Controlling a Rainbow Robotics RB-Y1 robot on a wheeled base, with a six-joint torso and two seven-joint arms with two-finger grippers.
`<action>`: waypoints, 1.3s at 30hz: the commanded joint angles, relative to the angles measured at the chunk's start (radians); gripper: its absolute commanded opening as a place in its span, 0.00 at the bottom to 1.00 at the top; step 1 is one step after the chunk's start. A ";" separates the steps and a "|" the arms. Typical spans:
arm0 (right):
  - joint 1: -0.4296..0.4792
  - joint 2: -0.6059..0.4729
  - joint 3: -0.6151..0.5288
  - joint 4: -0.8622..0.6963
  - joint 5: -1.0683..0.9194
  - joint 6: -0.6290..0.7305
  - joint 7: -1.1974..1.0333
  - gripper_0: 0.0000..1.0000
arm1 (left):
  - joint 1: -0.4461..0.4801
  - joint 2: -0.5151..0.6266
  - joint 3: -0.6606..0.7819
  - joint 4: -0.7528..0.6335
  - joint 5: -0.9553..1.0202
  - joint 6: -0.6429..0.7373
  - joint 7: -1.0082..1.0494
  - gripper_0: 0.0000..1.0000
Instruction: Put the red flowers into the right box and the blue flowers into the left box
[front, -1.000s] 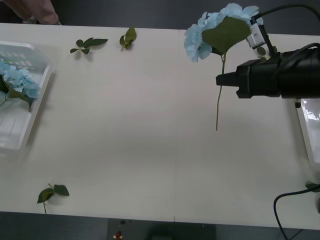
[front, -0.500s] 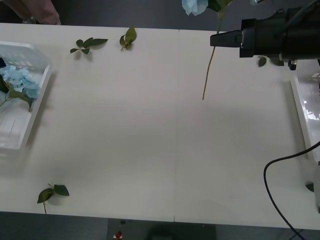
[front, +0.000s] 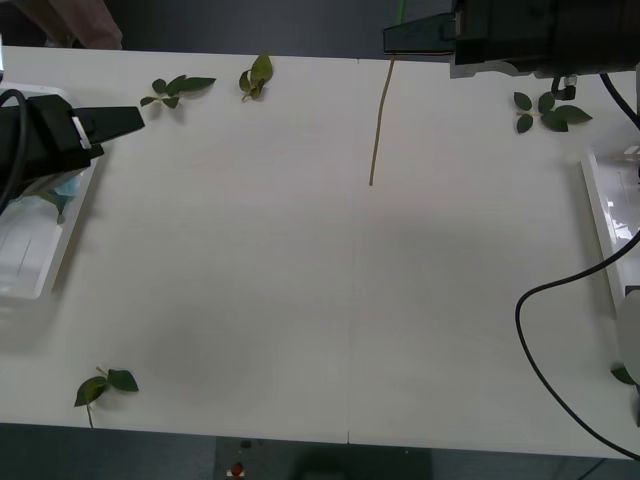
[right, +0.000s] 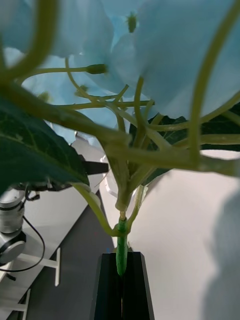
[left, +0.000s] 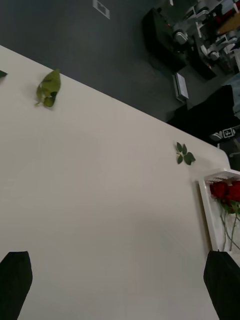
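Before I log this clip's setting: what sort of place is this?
Probably a robot lab or workshop, not a flower shop. A plain white table bears sorting trays, like the left box, and artificial flowers; the right hand grips a blue flower. Equipment stands on the dark floor beyond.

- The table (front: 300, 270) was plain off-white.
- The right gripper (right: 121, 287) was black, and so was the left gripper (front: 120, 121).
- The blue flower (right: 150, 55) had pale sky-blue petals, yellow-green branching stalks and a dark green leaf (right: 30, 150).
- Its long stem (front: 379, 120) looked olive-green against the table.
- The red flowers (left: 225, 191) were deep red, with thin green stems.
- The right box (left: 207, 210) was white.
- The left box (front: 40, 270) was translucent white with a ribbed floor.
- Loose leaf sprigs (front: 176, 89) were dark green; one leaf (left: 48, 88) was brighter yellow-green.
- The floor beyond the table was dark grey.
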 joint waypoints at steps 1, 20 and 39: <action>-0.054 -0.013 -0.001 -0.019 -0.037 -0.006 -0.068 0.00 | -0.020 -0.041 -0.051 -0.093 -0.006 -0.035 0.026 1.00; -0.063 -0.015 0.009 -0.018 -0.045 -0.004 -0.068 0.00 | -0.212 -0.285 -0.351 -0.119 -0.195 -0.035 0.052 1.00; -0.063 -0.015 0.009 -0.018 -0.045 -0.004 -0.068 0.00 | -0.417 -0.311 -0.515 0.069 -0.259 -0.123 0.065 1.00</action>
